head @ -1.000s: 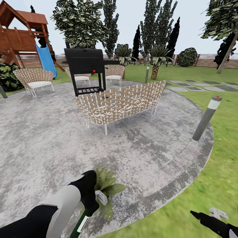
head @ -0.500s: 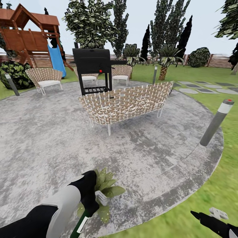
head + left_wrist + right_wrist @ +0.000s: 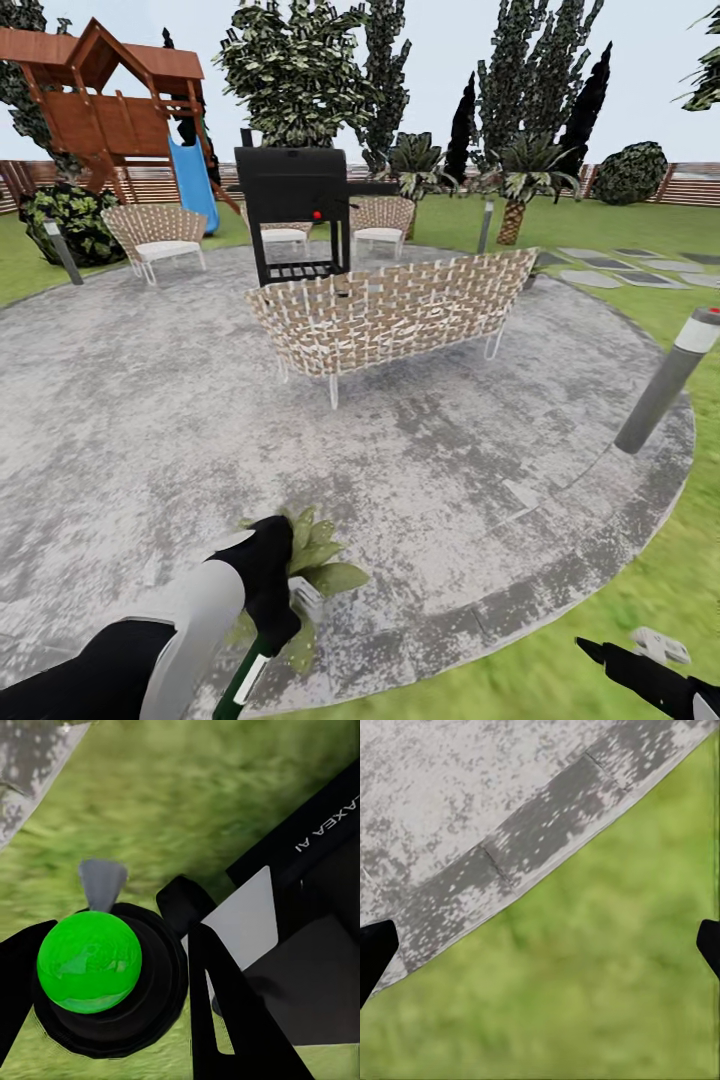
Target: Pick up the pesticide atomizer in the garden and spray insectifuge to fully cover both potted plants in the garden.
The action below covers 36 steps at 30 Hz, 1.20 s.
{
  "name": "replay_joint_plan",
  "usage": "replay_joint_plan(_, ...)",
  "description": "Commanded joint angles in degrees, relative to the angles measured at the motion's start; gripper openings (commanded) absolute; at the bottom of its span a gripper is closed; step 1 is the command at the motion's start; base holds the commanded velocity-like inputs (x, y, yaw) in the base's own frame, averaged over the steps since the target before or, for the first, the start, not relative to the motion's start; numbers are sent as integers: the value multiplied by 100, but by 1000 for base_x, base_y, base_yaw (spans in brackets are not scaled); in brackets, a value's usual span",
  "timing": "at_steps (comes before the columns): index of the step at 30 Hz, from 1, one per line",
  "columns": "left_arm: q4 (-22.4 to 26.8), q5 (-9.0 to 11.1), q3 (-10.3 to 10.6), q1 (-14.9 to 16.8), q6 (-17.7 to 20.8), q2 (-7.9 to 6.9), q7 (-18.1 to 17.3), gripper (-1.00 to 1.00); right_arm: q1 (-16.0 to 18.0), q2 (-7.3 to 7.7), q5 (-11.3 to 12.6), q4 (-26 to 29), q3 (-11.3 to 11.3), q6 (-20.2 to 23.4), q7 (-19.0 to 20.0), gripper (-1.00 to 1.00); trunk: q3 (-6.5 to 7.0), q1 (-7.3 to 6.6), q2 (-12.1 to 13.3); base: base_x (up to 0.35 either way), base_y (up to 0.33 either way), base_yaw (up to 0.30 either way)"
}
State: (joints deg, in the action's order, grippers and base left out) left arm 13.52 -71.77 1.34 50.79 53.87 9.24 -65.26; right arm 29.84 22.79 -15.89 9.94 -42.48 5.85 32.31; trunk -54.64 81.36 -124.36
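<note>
Nearest the camera, the left gripper is grasping the atomizer, its fingers clenched on either side of the black collar below the green ball top. In the head view the atomizer's green body is running as a long thin shape from the gripper down toward the lower edge of the picture, tilted a little to the left, with a white label on it. In the left wrist view a small grey nozzle is sticking out from the collar toward the blurred grass.

The right gripper is hanging low over the lawn at the right; its dark fingers are standing wide apart and released, with grass and the curved edge of the paving between them.

Just behind the left gripper, a potted plant is sitting on the grey paving, its broad pointed leaves spreading outward and partly hidden by the arm; the pot itself cannot be made out.

Farther on, a wicker sofa is standing with its back to the camera, and a grey post is leaning at the paving's right rim. Beyond the sofa a black grill is standing, with wicker chairs around it. At the far side a wooden play tower with a blue slide, trees and the brown fence are closing the garden.
</note>
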Motion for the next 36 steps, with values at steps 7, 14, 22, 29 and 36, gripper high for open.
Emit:
replay_joint_plan(7,106,-39,15,1,56,55,-67,-100,2,-2,-37,8,-49,39,30,100,-5,-1,-3,0,-315,35)
replay_joint_plan(14,331,-39,12,1,206,60,-100,-100,2,-2,-37,8,-49,39,30,100,-5,-1,-3,12,-281,245)
replay_joint_plan(22,336,-33,6,1,238,60,-101,-100,3,-2,-37,8,-49,39,30,100,-5,-1,-3,175,-125,273)
replay_joint_plan(29,336,134,-2,1,238,60,-101,-100,4,-2,-37,7,-49,39,30,100,-5,-1,-3,21,-6,273)
replay_joint_plan(36,328,497,-3,1,238,60,-101,-100,2,-2,-37,8,-49,39,30,100,-5,-1,-3,158,-148,94)
